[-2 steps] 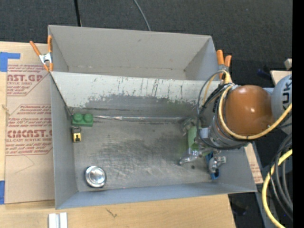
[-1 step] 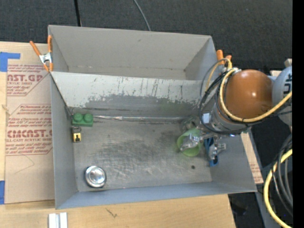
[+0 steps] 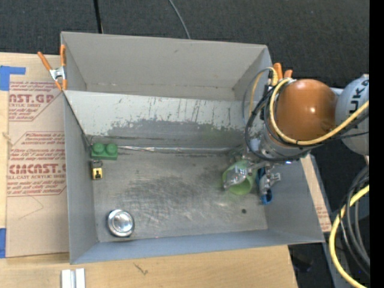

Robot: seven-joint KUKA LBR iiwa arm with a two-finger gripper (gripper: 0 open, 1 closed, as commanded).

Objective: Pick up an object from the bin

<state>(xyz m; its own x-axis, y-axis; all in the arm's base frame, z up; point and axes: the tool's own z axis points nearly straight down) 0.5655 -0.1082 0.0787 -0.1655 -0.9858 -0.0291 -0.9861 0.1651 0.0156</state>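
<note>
My gripper [image 3: 252,182] is low at the right end of the bin, under the arm's orange dome, and it is open. Its left fingertip [image 3: 240,173] overlaps the top of a small light-green round thing [image 3: 238,187] that lies on the bin floor. Its right fingertip [image 3: 266,191], with blue parts on it, stands to the right of that green thing, close to the bin's right wall. Whether the green thing sits between the fingers or just under the left one I cannot tell.
A green toy brick [image 3: 104,151] lies at the back left of the floor, with a small yellow and black piece [image 3: 97,173] just in front of it. A shiny silver round cap [image 3: 120,222] rests near the front left corner.
</note>
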